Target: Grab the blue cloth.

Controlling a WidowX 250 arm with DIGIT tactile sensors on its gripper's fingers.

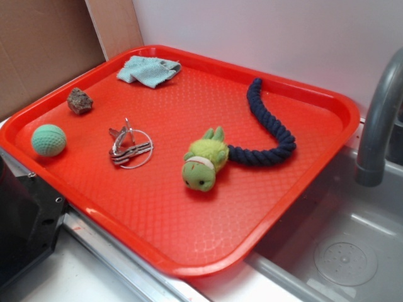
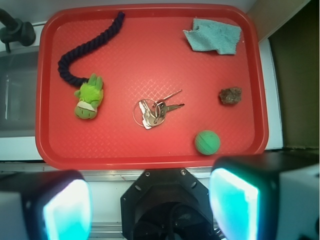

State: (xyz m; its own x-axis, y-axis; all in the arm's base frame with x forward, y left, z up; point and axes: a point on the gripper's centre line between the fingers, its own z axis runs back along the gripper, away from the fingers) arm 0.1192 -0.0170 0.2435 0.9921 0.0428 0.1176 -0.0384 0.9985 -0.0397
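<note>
Red tray (image 2: 150,152): rectangular, textured floor, raised rim; holds six loose items, none touching the gripper

Gripper (image 2: 150,202): seen from the wrist view only, at the bottom edge of the picture, outside the tray's near rim; two pale fingers (image 2: 65,210), glowing aqua on their inner faces, stand spread wide apart with nothing between them

Blue cloth (image 2: 214,36): pale aqua terry rag, wrinkled, lying flat in the tray's far corner, far ahead of the gripper and off to its right side in the wrist view; well apart from the fingers; in the exterior view (image 1: 148,69) it lies close to the back rim, by the cardboard wall

Keys (image 2: 152,111): small bunch on a wire ring, straight ahead of the gripper, near the tray's middle

Green ball (image 2: 207,142): mint, dimpled; nearest item to the gripper, just ahead of the right finger

Brown rock (image 2: 230,95): rough lump, ahead and right, between ball and cloth

Green plush toy (image 2: 89,100): frog-like head, ahead and left of the gripper

Navy rope (image 2: 82,50): braided, curved, running from the plush toy toward the far left corner; one end meets the toy

Grey tap (image 1: 378,119): beside the tray, over a sink
</note>
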